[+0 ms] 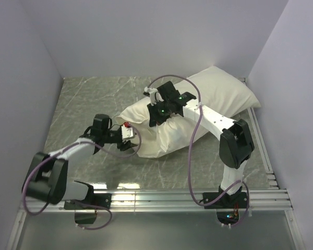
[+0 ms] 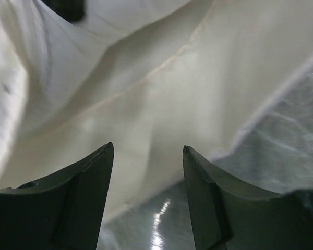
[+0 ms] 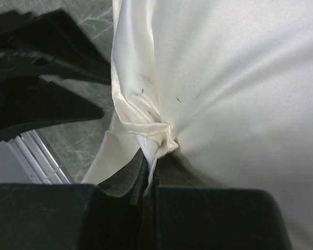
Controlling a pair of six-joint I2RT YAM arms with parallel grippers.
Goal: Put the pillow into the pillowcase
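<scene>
The plump white pillow [image 1: 224,91] lies aslant at the back right, and its near-left part is covered by the wrinkled cream pillowcase [image 1: 161,138]. My right gripper [image 1: 159,108] sits on top of the bundle, shut on a gathered fold of the pillowcase [image 3: 146,112]; in its wrist view the right gripper [image 3: 152,161] pinches that fold between closed jaws. My left gripper [image 1: 130,136] is low at the pillowcase's left edge. It stands open in its wrist view, left gripper [image 2: 147,151], with nothing between the fingers, and the cream pillowcase [image 2: 161,88] is just ahead above the table [image 2: 161,219].
White walls close the marbled grey table [image 1: 88,104] on the left, back and right. Metal rails [image 1: 198,197] run along the near edge, and another rail [image 1: 261,140] runs down the right side. A purple cable [image 1: 194,140] loops from the right arm over the pillowcase.
</scene>
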